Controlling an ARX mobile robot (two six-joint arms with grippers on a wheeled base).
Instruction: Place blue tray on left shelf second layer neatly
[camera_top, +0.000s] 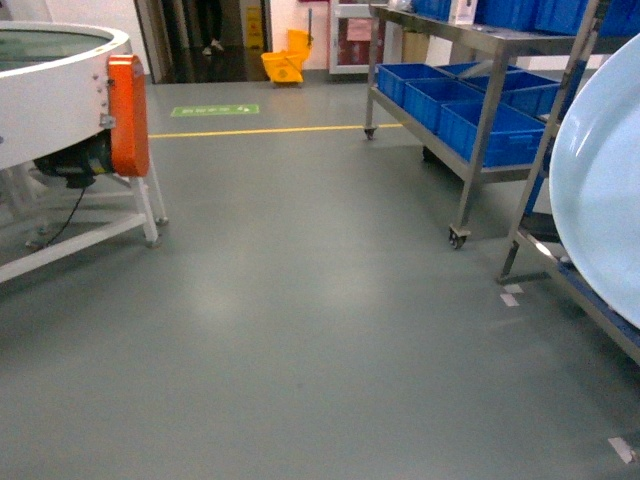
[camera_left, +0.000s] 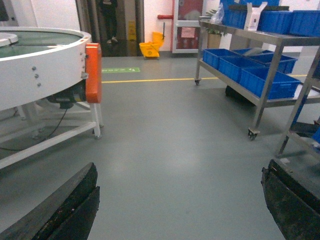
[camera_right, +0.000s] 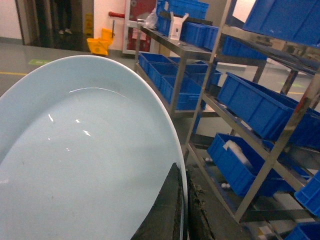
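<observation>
One arm does the carrying: the right gripper (camera_right: 182, 210) is pinched onto the rim of the blue tray (camera_right: 85, 160), its dark fingers on either side of the raised edge, so the dish rides tilted on that edge hold. In the head view the tray fills the right border, in the air close to the nearest steel shelf (camera_top: 540, 170); which rack counts as the left shelf I cannot tell from here. The edge hold probably leaves the far side free to slide onto a tier. The left gripper (camera_left: 180, 210) hangs spread wide over the bare floor (camera_top: 300, 300), holding nothing, likely kept clear. The tray is pale sky-blue, round, shallow and glossy, with small highlights inside. Dark blue crates (camera_right: 260, 107) fill the racks nearby.
</observation>
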